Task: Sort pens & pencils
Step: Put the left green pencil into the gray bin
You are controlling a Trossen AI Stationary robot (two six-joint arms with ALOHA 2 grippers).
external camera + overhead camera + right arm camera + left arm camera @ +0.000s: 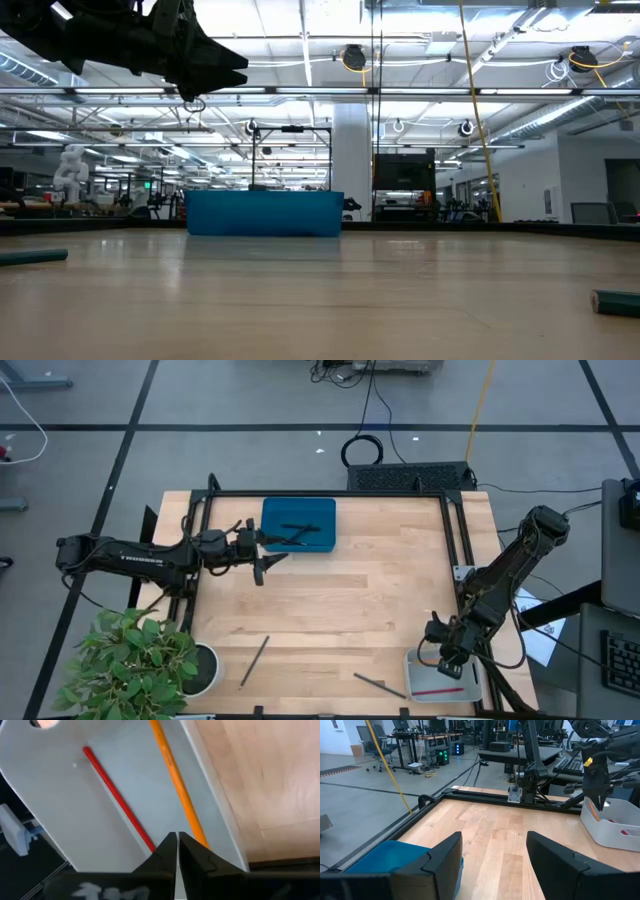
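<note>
With its fingers pressed together on nothing, the right end effector (pixel 447 660) hangs over the white tray (pixel 60 810) at the counter's front right corner, where the red pencil (pixel 117 800) and orange pencil (pixel 177 785) lie sorted; the left end effector (pixel 262 560), spread wide and empty, waits by the blue tray (pixel 320 540) holding pens (pixel 295 532).

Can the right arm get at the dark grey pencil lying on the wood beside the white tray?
Probably yes. The dark grey pencil lies flat on bare wood just left of the white tray, nothing on it. The right gripper, shut, hangs over that tray; it must open first.
</note>
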